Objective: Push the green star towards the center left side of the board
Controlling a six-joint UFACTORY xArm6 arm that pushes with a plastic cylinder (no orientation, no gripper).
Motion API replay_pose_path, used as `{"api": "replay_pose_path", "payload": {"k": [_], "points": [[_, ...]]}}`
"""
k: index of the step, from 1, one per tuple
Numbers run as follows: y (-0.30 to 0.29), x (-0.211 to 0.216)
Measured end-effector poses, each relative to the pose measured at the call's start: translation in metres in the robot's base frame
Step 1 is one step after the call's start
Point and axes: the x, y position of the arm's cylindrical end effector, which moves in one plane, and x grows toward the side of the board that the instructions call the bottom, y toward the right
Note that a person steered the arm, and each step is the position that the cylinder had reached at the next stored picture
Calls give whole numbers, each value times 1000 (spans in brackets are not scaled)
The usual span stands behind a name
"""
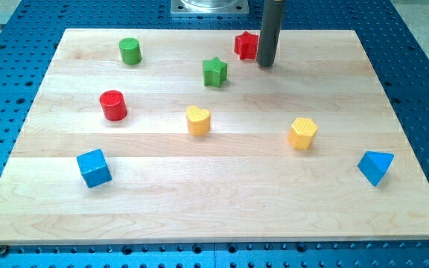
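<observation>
The green star [214, 72] sits on the wooden board [222, 201] in the upper middle. My tip [265, 64] rests on the board to the star's right and a little above it, a short gap away. The tip stands right next to a red star [246, 45], at that star's right side. The rod rises straight up out of the view's top.
A green cylinder [130, 50] is at the upper left and a red cylinder [113, 105] at the left. A yellow heart [198, 120] and a yellow hexagon [302, 133] lie mid-board. A blue cube [94, 167] is lower left, a blue triangular block [375, 167] lower right.
</observation>
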Motion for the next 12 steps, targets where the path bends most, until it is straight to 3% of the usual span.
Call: {"api": "replay_pose_path", "payload": {"k": [2, 6, 7, 8, 9, 10, 12], "points": [[26, 0], [3, 52], [16, 105], [82, 110], [88, 34], [61, -5], [-123, 66]]}}
